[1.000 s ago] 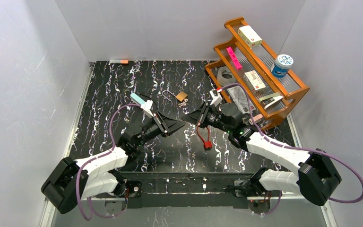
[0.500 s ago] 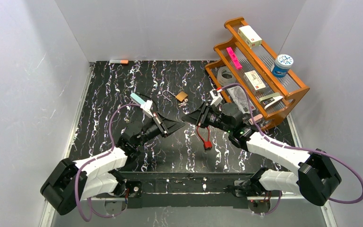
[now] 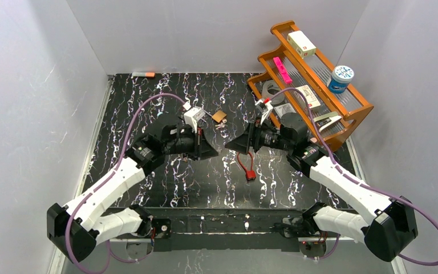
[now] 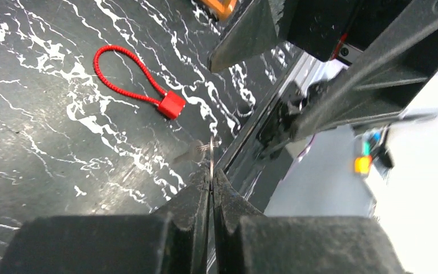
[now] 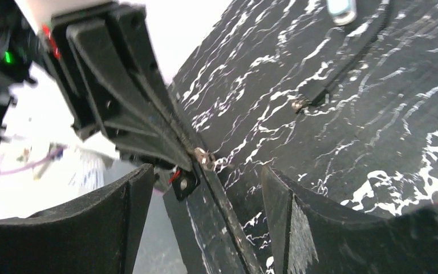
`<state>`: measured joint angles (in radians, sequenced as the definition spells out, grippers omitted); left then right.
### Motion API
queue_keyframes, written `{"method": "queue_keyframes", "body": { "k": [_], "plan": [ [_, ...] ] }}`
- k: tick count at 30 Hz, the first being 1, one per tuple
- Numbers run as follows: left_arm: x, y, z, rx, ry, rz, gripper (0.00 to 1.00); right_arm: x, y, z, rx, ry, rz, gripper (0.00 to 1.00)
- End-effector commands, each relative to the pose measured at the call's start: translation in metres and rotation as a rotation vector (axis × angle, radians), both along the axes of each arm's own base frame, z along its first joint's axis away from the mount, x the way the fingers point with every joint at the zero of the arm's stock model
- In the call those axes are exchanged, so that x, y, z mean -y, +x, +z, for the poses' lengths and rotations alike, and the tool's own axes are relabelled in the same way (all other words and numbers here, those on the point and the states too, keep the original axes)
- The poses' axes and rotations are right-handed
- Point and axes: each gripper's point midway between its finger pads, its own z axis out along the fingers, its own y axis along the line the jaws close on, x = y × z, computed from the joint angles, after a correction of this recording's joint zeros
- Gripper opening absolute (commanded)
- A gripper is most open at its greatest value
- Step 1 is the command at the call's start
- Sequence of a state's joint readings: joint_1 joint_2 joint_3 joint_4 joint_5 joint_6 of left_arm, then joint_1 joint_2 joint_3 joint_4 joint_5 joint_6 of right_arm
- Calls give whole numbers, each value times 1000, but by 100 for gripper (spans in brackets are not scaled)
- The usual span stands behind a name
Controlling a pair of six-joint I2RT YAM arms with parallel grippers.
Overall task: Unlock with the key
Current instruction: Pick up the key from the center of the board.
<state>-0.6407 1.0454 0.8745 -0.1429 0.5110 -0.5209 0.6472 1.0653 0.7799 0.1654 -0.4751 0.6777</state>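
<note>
My left gripper (image 4: 211, 171) is shut on a thin metal key (image 4: 210, 151), seen edge-on and sticking out past the fingertips. From the right wrist view the key (image 5: 204, 157) shows at the tip of the left gripper's fingers (image 5: 148, 114). My right gripper (image 5: 205, 171) is open, facing the key with its jaws on either side and not touching it. In the top view the left gripper (image 3: 212, 152) and right gripper (image 3: 230, 145) point at each other above mid-table. A small brass padlock (image 3: 219, 116) lies behind them. A red cable lock (image 3: 249, 170) lies below the right gripper.
A wooden rack (image 3: 353, 123) at the right holds small boxes, a tape roll and a blue tub (image 3: 340, 78). A marker (image 3: 143, 75) lies at the back wall. White walls close in the black marbled tabletop (image 3: 125, 114).
The right gripper has opened and let go of the key, now held by the shut left gripper. The left arm's wrist has swung up and back, and the tips have drawn slightly apart.
</note>
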Motion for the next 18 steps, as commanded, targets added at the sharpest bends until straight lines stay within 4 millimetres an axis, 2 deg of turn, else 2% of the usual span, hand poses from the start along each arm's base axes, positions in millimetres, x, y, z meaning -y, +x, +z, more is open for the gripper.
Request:
{"method": "queue_keyframes", "body": {
  "k": [1, 3, 5, 7, 9, 11, 14, 17, 18],
  "plan": [
    [-23, -37, -17, 37, 226, -270, 0, -5, -41, 33, 277, 56, 297, 77],
    [-27, -40, -17, 61, 278, -327, 0, -8, -45, 36, 321, 74, 346, 78],
    [-26, -40, -14, 104, 303, -376, 0, -12, -50, 36, 330, 91, 409, 74],
    [-24, -41, -8, 145, 313, -423, 0, -17, -52, 32, 326, 104, 458, 65],
    [-22, -43, -1, 183, 299, -459, 0, -22, -54, 27, 311, 111, 487, 49],
    [-20, -50, 6, 232, 273, -508, 0, -28, -62, 21, 298, 112, 526, 40],
    [-22, -50, 10, 266, 265, -506, 0, -36, -74, 16, 309, 106, 538, 41],
    [-21, -55, 8, 258, 249, -531, 0, -44, -77, 9, 295, 94, 529, 45],
    [-20, -57, 8, 255, 243, -539, 0, -46, -77, 6, 285, 94, 528, 40]
  ]
}}
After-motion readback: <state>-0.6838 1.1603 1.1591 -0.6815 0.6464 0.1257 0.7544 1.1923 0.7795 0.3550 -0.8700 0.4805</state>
